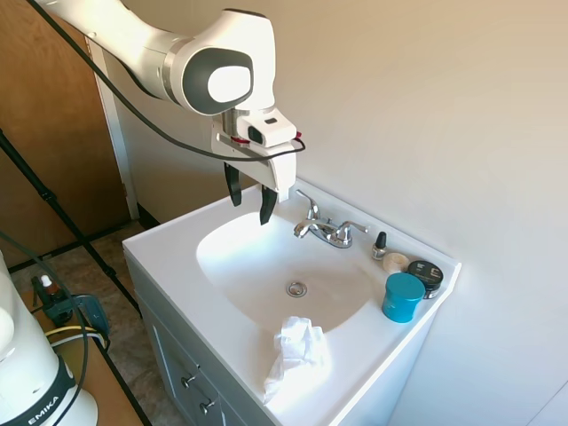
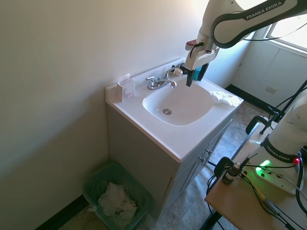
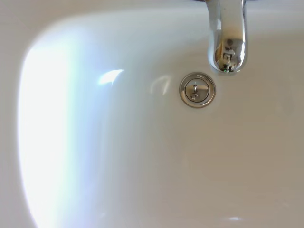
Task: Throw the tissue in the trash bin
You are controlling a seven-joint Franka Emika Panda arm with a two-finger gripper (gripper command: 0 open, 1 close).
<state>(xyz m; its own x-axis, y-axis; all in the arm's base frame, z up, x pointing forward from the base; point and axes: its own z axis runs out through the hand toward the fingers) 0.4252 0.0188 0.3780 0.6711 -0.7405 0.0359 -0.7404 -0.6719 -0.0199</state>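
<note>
The vanity [image 1: 417, 324] is standing against the wall, its basin [image 1: 266, 266] taking up most of the top. Down on the floor beside it, in the second exterior view, the bin [image 2: 98, 184] is sitting with a green liner and some crumpled white paper already lying inside. It is well apart from the sink top and much lower.

The tissue [image 1: 297, 351] is lying on the front rim of the vanity, just beside the basin edge, partly draping toward the front. In the second exterior view it is showing as a white wrinkled heap [image 2: 225, 98] at the right corner. Judging by its loose folds, it is going to be very light, soft and easily squashed, with no stiffness and little slip. A pinch from above on the tallest bunched ridge looks best, since the flat trailing edge could slide or tear away.

The gripper [image 1: 250, 200] is hanging above the front of the basin, out in front of the faucet [image 1: 328, 231] and well apart from the tissue. Its fingers [image 1: 232, 186] are standing fully open, holding nothing and touching nothing. The wrist view is showing only the drain [image 3: 197, 89] and spout.
</note>
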